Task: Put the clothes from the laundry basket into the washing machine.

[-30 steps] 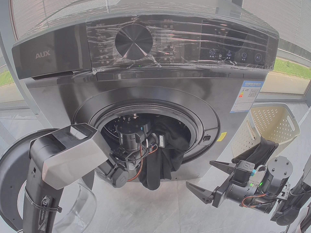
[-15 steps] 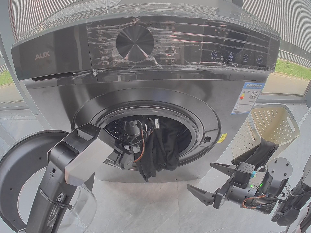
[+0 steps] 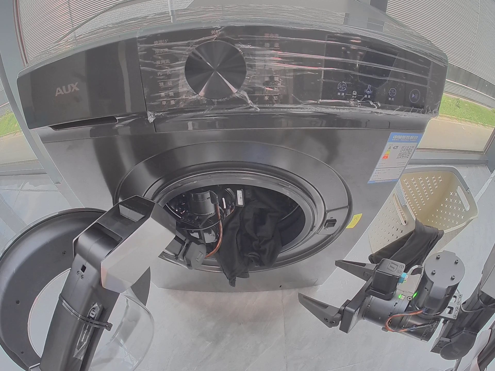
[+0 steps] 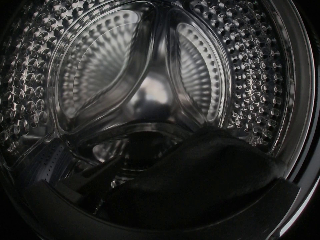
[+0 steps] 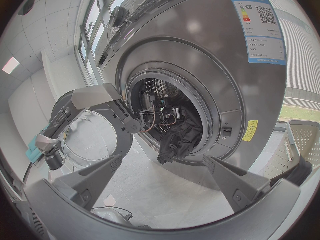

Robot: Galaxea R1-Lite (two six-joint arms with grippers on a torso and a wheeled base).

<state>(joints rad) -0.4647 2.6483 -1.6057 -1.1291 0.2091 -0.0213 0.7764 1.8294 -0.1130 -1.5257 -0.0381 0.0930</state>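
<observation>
the soft, limp black garment [image 3: 250, 243] hung over the door rim of the washing machine [image 3: 289, 145] at 6 o'clock, likely light and best pinched at a bunched fold, while the left hand [image 3: 227, 204] sat inside the drum [image 4: 100, 67], its gripper nearly fully open, and the right hand [image 3: 317, 278] hovered wide open.

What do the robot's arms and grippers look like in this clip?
Left arm: black with an angular silver shell; orange cable at its wrist. Right gripper: black, with pointed wedge-shaped fingers, an orange wire and green light behind.
</observation>
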